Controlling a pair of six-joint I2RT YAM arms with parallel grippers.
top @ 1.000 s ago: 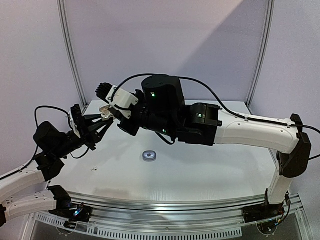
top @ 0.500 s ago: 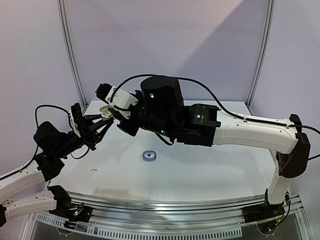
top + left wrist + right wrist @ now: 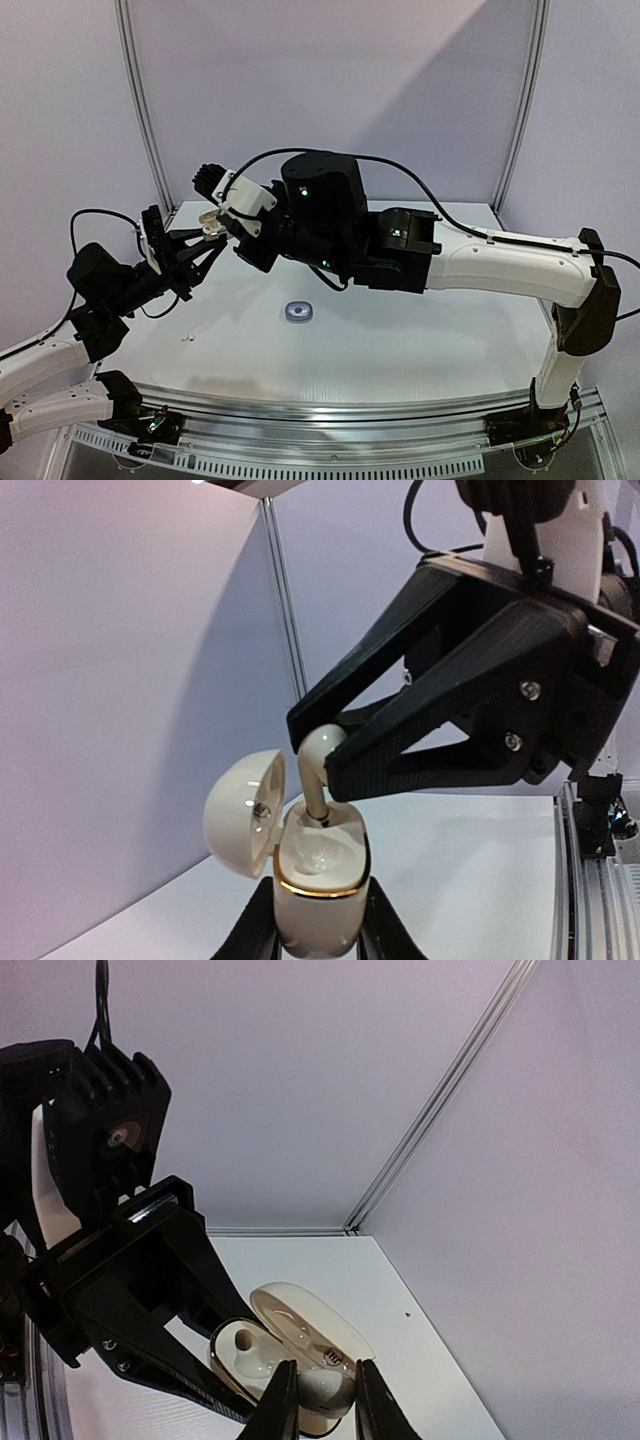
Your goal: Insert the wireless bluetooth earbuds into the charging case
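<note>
My left gripper (image 3: 318, 932) is shut on a white charging case (image 3: 312, 885) with a gold rim, held upright above the table with its lid (image 3: 238, 815) swung open. My right gripper (image 3: 325, 1398) is shut on a white earbud (image 3: 326, 1384). In the left wrist view the earbud (image 3: 318, 765) hangs from the right fingers (image 3: 450, 735) with its stem tip in the case's far socket. The near socket (image 3: 241, 1340) shows empty. In the top view the two grippers meet over the table's far left, left gripper (image 3: 203, 247) and right gripper (image 3: 214, 224). The dark grey earbuds are not in view.
A small round grey case (image 3: 298, 312) lies on the white table (image 3: 400, 340) near the middle. A tiny white earbud (image 3: 185, 337) lies at the near left, below the left arm. Lilac walls with metal posts (image 3: 143, 110) enclose the back.
Nothing has visibly changed.
</note>
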